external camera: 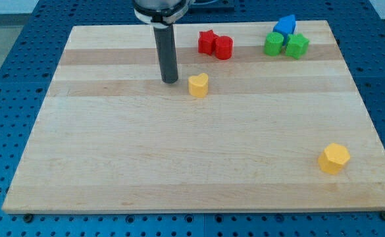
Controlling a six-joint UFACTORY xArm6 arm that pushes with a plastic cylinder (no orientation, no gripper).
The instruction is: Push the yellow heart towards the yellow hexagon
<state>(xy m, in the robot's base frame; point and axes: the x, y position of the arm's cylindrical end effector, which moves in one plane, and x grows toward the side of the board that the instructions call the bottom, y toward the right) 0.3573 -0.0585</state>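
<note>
Wooden bench (199, 158) seen from above and slightly in front, resting on a blue perforated surface (8, 79). Dark rod descending from the view's top, my tip (170, 81) touching down on the bench in the upper middle. No jaws on this end effector, just a plain rod, so neither open nor closed, and gripping nothing. Yellow heart (198, 85) just beside my tip, toward the view's right, with a narrow gap between the two. Yellow hexagon (334, 158) well apart from the heart, near the bench's lower right corner. Red star-like block (207, 41) and red cylinder (223, 47) touching each other near the top edge, right of the rod. Farther right along the top edge, a tight cluster: blue block (285, 26) behind two green blocks, one (274, 44) on the left and one (297, 46) on the right, exact shapes hard to make out.
</note>
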